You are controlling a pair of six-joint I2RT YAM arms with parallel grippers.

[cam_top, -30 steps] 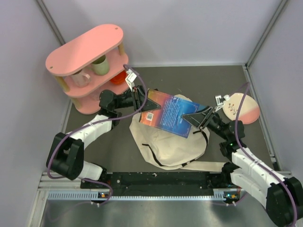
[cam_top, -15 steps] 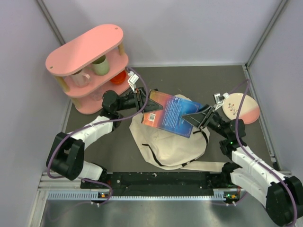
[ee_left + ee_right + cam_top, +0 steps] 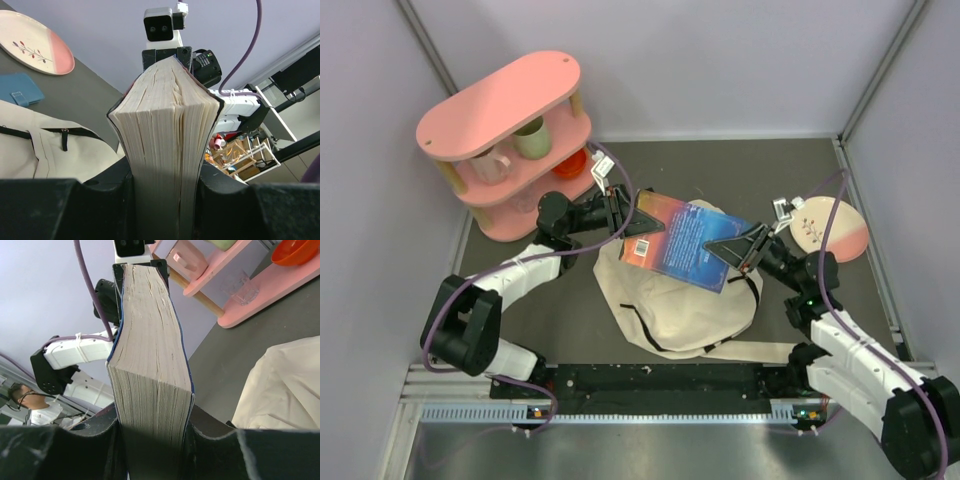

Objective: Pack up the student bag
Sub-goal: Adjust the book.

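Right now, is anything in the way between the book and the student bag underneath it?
Nothing visible lies between them. The book is held over the student bag, but no open mouth shows on the bag, so a shut zip may block it.

My right fingers [image 3: 65, 450] have closed in and now clamp the book [image 3: 685, 240] at its right end. My left fingers [image 3: 75, 205] and the book shifted slightly toward the right edge of the counter [image 3: 570, 320].
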